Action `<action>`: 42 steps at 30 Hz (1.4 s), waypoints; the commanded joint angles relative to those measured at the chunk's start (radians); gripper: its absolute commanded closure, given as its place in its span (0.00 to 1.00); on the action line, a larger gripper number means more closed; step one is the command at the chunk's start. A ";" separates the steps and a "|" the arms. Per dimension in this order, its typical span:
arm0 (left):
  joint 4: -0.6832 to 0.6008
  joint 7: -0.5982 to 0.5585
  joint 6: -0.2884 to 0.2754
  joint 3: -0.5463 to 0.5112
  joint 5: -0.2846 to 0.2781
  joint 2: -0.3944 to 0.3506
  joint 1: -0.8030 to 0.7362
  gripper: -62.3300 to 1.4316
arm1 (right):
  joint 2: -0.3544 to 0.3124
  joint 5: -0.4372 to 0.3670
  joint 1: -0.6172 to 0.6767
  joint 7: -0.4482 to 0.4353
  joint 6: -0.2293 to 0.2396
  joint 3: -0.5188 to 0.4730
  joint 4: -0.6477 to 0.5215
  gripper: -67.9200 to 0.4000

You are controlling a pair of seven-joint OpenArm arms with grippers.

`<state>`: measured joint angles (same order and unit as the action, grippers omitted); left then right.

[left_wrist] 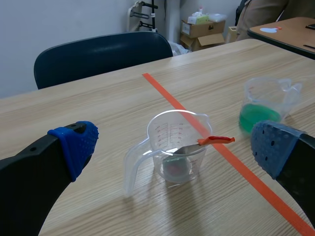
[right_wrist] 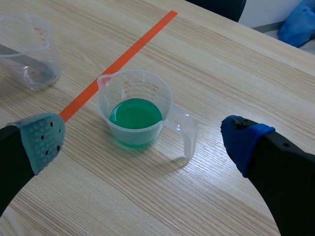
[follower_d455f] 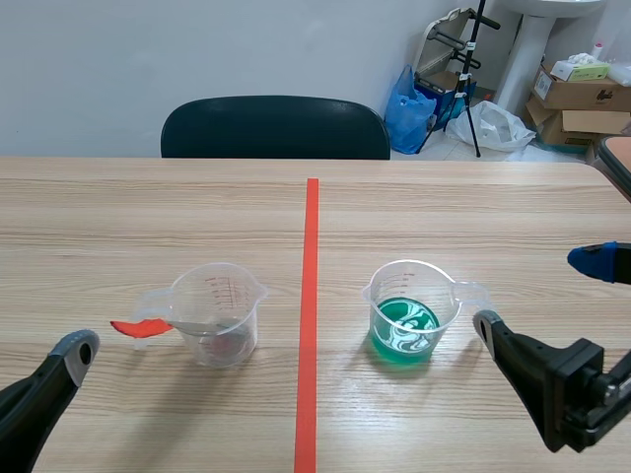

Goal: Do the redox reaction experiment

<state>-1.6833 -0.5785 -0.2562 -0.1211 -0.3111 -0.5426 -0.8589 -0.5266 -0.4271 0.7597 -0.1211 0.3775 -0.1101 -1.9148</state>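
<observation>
A clear measuring cup [follower_d455f: 215,313] stands left of the tape line with a little dark stuff at its bottom. A spoon with a red handle [follower_d455f: 138,327] leans in it, the handle sticking out over the rim. A second clear cup [follower_d455f: 409,310], right of the line, holds green liquid. In the left wrist view my left gripper [left_wrist: 173,137] is open, with the spoon cup [left_wrist: 170,169] just ahead of its fingers. My right gripper [right_wrist: 142,132] is open too, the green cup [right_wrist: 135,115] ahead between its pads and the handle toward the blue pad.
The orange tape line [follower_d455f: 309,315] runs down the table's middle. A black chair [follower_d455f: 276,128] stands behind the far edge. Cardboard boxes [follower_d455f: 582,94] and bags sit on the floor at the back right. Another table's corner [follower_d455f: 616,158] shows at the right.
</observation>
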 commanded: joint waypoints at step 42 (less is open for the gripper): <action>0.127 -0.250 0.202 -0.244 0.203 0.138 -0.458 0.00 | -0.037 0.293 -0.238 -0.109 0.065 0.202 0.016 0.00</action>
<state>-1.5356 -0.8104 -0.0547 -0.3729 -0.0978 -0.4061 -1.3159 -0.5468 -0.1307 0.5388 -0.2085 0.4492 0.0940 -1.9076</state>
